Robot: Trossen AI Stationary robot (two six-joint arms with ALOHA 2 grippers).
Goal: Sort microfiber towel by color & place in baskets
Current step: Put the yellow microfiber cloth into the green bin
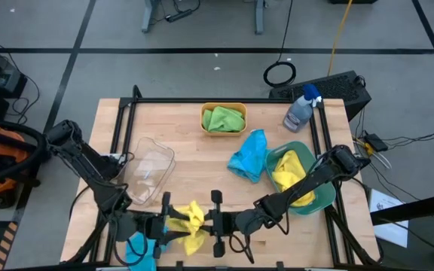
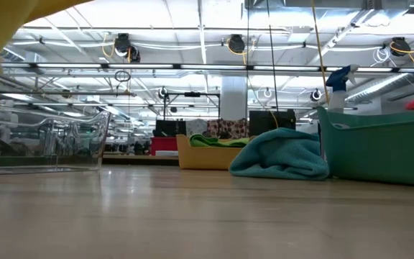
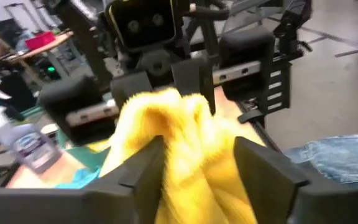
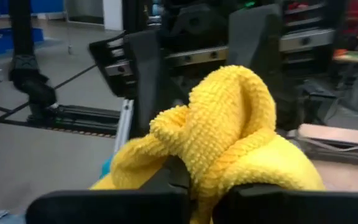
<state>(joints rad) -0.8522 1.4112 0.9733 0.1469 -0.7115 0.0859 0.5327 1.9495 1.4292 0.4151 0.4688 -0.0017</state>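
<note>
A yellow towel [image 1: 188, 223] hangs above the table's near edge between both grippers, and its underside shows in the low view [image 2: 6, 21]. My left gripper [image 1: 169, 223] comes at it from the left and my right gripper [image 1: 212, 222] from the right; only the right is shut on it. A second yellow towel [image 1: 292, 175] lies in the teal basket [image 1: 324, 197]. Green towels [image 1: 224, 118] fill the orange-yellow basket [image 1: 204, 113]. The clear basket [image 1: 148, 169] holds nothing. One blue towel [image 1: 249, 154] leans on the teal basket's left wall; another [image 1: 139, 250] lies at the near-left edge. My left gripper has its two fingers apart around the yellow towel [image 3: 197, 155], coming level from the table's left. A bunched mass of several folds fills the gap. The towel is lifted clear of the table. My right gripper pinches the opposite side of the yellow towel, a rounded fold [image 4: 229, 124], between its near-closed fingers [image 4: 166, 186], coming level from the table's right. The cloth bulges beyond the fingers and is slack.
A spray bottle [image 1: 301, 110] with a blue head stands at the far right, beside the black frame rail [image 1: 319, 128]. The middle of the table [image 1: 194, 177] between the baskets is bare wood.
</note>
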